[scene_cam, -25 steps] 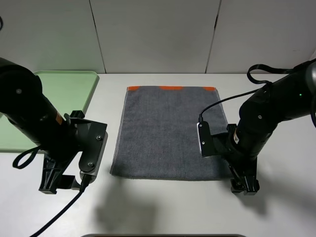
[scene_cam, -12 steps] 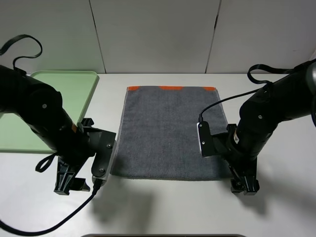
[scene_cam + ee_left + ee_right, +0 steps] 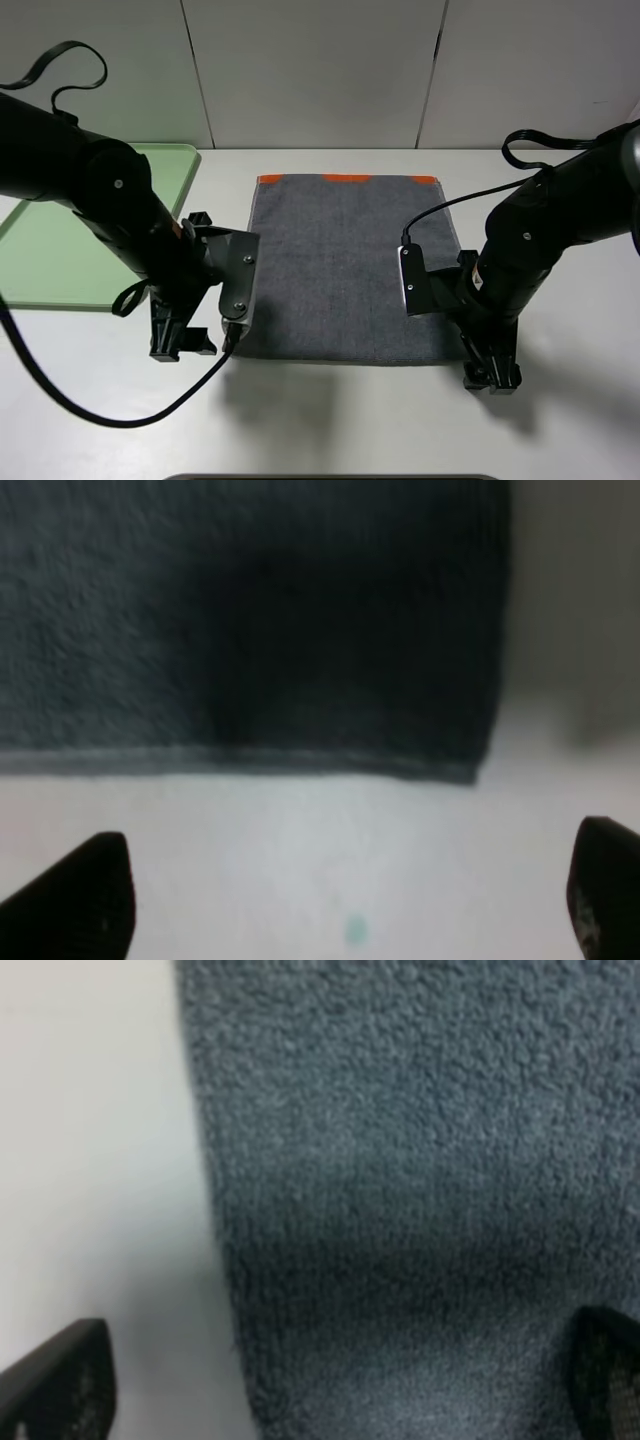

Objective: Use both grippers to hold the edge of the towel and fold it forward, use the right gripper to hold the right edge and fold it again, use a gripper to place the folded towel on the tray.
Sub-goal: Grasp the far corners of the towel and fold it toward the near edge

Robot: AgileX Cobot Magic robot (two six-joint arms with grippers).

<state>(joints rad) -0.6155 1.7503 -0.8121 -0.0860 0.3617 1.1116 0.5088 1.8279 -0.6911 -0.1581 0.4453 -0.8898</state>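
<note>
The left gripper (image 3: 183, 345) has swung in to the towel's (image 3: 345, 265) near left corner. The right gripper (image 3: 492, 378) hangs at the near right one. Both gape wide, empty. The towel lies flat, the tray (image 3: 170, 165) off to its left. Straddle the plain edge (image 3: 340, 358), then pinch together.

towel: in the high view the near left corner of the towel (image 3: 340, 260) is under the left arm (image 3: 110, 200), and the near right corner is behind the right arm (image 3: 540, 230).
tray: the tray (image 3: 60, 270) is cut by the picture edge and partly covered by the left arm.
left gripper: in the wrist view of the left gripper (image 3: 350, 900) the picture is blurred, and only two fingertips (image 3: 80, 900) show, cut by the edge.
right gripper: the fingertips (image 3: 60, 1385) of the right gripper (image 3: 335, 1380) are also cut by the edge.
</note>
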